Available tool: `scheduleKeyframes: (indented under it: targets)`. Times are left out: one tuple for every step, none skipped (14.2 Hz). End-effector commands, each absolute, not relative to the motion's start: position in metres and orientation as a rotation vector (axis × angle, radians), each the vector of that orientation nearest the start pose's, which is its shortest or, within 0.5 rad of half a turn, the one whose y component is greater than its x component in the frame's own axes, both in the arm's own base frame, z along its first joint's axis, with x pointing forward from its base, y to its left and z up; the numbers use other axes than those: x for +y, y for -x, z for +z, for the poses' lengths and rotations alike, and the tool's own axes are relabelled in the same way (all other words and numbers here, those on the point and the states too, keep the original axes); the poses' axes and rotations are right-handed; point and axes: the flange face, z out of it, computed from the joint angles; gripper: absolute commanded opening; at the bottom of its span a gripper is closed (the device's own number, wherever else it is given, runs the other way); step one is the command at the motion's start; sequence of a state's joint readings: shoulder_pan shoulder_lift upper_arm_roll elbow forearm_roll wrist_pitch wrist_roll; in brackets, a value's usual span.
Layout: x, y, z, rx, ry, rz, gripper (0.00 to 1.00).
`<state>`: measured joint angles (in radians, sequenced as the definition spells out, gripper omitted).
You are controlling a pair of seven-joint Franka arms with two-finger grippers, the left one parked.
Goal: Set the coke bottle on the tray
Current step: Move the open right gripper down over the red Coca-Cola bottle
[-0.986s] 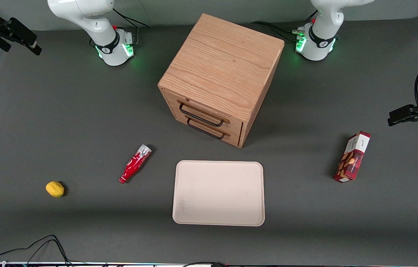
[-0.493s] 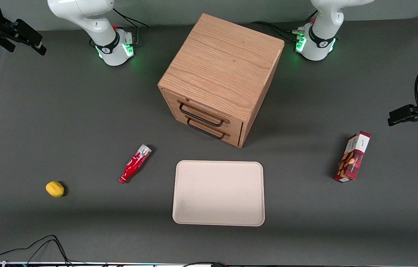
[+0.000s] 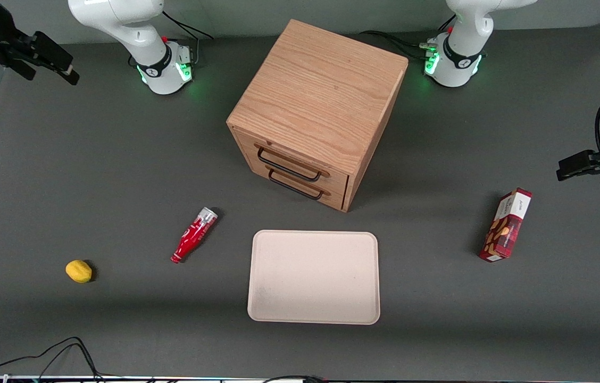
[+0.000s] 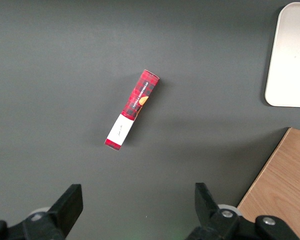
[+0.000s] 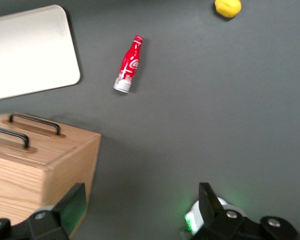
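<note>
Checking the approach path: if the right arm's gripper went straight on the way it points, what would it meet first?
Probably bare grey table. The open gripper hangs high at the working arm's end, pointing down; the small red coke bottle looks off that line, though depth is unclear.

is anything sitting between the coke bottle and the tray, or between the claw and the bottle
Nothing visible. The coke bottle lies on bare table beside the tray. The claw, open, hangs high toward the working arm's end; only bare table lies between it and the bottle. The lemon sits aside.
</note>
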<state>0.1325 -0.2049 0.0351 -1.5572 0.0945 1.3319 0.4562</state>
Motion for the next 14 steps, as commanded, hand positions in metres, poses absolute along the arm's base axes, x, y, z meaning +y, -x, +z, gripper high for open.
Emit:
scheduleKeyframes:
  targets:
    - [0.127, -0.477, 0.692, 0.63, 2.964, 0.171, 1.0]
    - [0.142, -0.49, 0.668, 0.735, 2.952, 0.215, 1.0]
    - [0.161, -0.501, 0.64, 0.821, 2.941, 0.25, 1.0]
    - [0.175, -0.515, 0.609, 0.905, 2.933, 0.271, 1.0]
    - [0.186, -0.532, 0.572, 0.988, 2.918, 0.304, 1.0]
    - [0.188, -0.551, 0.536, 1.031, 2.909, 0.339, 1.0]
    - [0.188, -0.566, 0.5, 1.052, 2.917, 0.372, 1.0]
    - [0.187, -0.577, 0.467, 1.08, 2.949, 0.368, 1.0]
    - [0.185, -0.584, 0.433, 1.125, 2.974, 0.345, 1.0]
    - [0.183, -0.59, 0.396, 1.155, 2.989, 0.338, 1.0]
    - [0.182, -0.595, 0.363, 1.164, 2.986, 0.337, 1.0]
    - [0.177, -0.6, 0.336, 1.184, 2.969, 0.323, 1.0]
    - [0.176, -0.605, 0.317, 1.188, 2.962, 0.316, 1.0]
    - [0.175, -0.609, 0.302, 1.184, 2.971, 0.297, 1.0]
